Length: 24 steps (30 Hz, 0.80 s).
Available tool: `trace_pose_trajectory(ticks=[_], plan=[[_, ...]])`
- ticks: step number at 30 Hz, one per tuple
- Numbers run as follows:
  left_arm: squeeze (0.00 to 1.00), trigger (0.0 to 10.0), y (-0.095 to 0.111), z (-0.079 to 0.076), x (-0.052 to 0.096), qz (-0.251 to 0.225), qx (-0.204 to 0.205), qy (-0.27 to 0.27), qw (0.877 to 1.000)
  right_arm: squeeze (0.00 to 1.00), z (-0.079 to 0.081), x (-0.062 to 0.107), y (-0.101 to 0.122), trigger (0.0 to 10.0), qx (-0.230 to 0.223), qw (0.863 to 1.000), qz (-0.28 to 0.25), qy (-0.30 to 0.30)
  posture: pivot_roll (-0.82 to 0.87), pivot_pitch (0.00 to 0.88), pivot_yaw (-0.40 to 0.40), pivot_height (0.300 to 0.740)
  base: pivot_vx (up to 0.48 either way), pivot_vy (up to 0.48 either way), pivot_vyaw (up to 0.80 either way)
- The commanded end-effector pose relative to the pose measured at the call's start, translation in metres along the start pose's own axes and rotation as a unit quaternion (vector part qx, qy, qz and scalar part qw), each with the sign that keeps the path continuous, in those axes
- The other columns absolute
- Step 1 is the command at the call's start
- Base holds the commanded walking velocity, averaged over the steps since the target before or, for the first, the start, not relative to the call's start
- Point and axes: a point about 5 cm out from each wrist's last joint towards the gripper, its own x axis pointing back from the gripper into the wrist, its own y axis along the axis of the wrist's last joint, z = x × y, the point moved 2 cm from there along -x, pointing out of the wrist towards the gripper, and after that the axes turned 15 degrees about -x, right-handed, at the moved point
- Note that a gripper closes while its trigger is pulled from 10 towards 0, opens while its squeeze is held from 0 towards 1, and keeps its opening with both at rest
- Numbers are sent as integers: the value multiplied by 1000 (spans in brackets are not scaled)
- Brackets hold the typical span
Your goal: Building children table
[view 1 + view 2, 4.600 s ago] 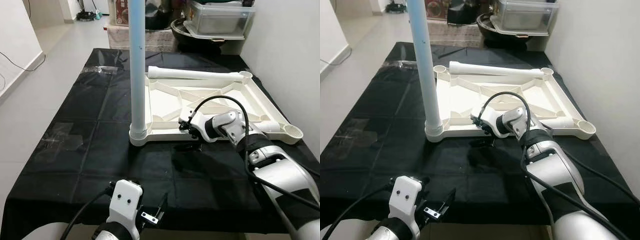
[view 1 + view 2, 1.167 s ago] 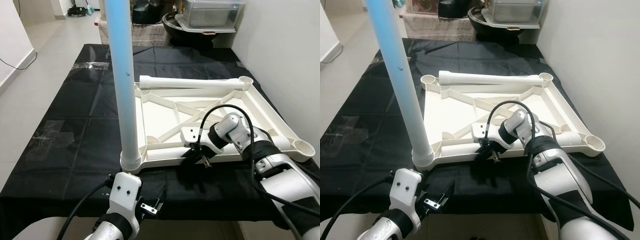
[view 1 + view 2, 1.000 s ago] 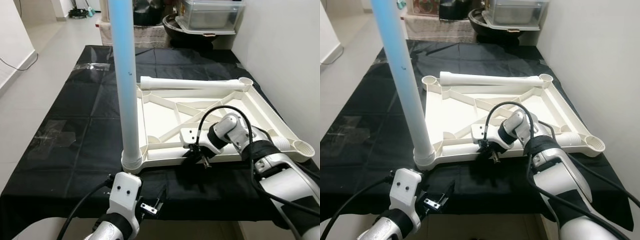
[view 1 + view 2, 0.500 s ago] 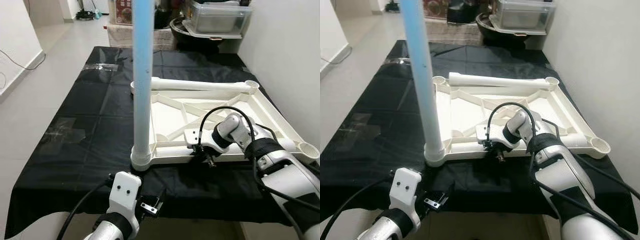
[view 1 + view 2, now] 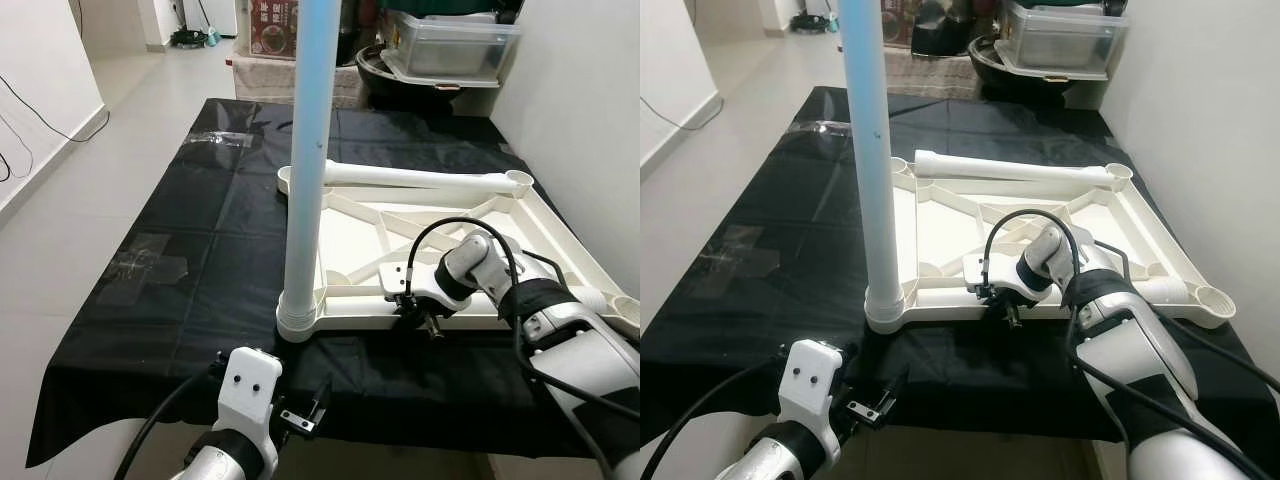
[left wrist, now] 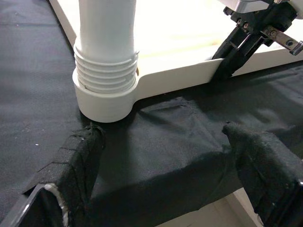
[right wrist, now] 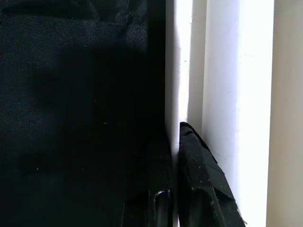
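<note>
Right gripper (image 5: 412, 310) pinches smooth white plastic tabletop (image 5: 545, 230) rim; left gripper (image 6: 165, 156) hangs spread wide.

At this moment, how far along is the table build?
Done: one leg stands upright in the near-left corner socket of the upturned tabletop. In hand: the right gripper pinches the tabletop's near rim; the left gripper hangs open, apart from it. Left: a second leg lies loose across the far edge, and the near-right socket is unfilled.
</note>
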Motion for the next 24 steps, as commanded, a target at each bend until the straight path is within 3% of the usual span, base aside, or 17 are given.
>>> trace_pose_trajectory(ticks=[1,12,24], plan=[[0,10000,-4,-1,0,9,4,-2,1000,0,2,0,-28,10000,-20,998,59,2,147,173,-92,740,0,0,0],[0,10000,-4,-1,1,9,5,-4,1000,0,-1,13,-43,10000,-17,995,98,-9,143,170,-91,740,0,0,0],[0,10000,-5,-2,0,9,6,-5,1000,0,6,4,-48,10000,-23,996,90,13,144,163,-90,740,0,0,0]])
